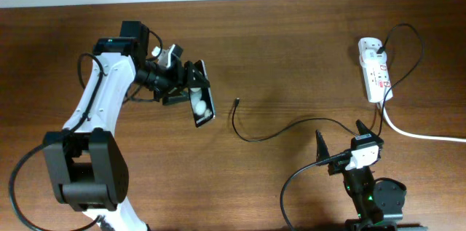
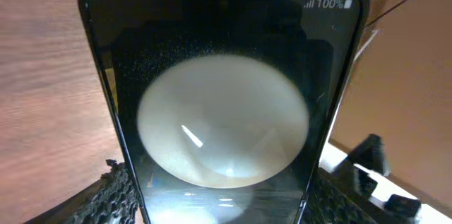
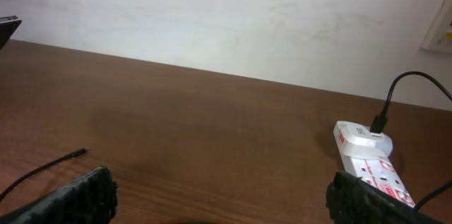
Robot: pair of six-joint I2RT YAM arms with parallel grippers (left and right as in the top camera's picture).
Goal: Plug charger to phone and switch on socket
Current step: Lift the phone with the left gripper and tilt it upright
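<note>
Overhead view, item by item. Phone (image 1: 204, 106): slim and glass-faced, probably slippery and easily cracked. It is held up at ten o'clock above the table (image 1: 291, 49), gripped across its long edges by the left gripper (image 1: 191, 89). Charger (image 1: 236, 107): thin black cable, light and limp. Its plug tip lies loose at three o'clock of the phone, not touching it, and is best pinched on the stiff end just behind the plug. Socket (image 1: 375, 71): white strip at two o'clock, with the cable's far end plugged in. Right gripper (image 1: 341, 143): at five o'clock, jaws spread and holding nothing.
</note>
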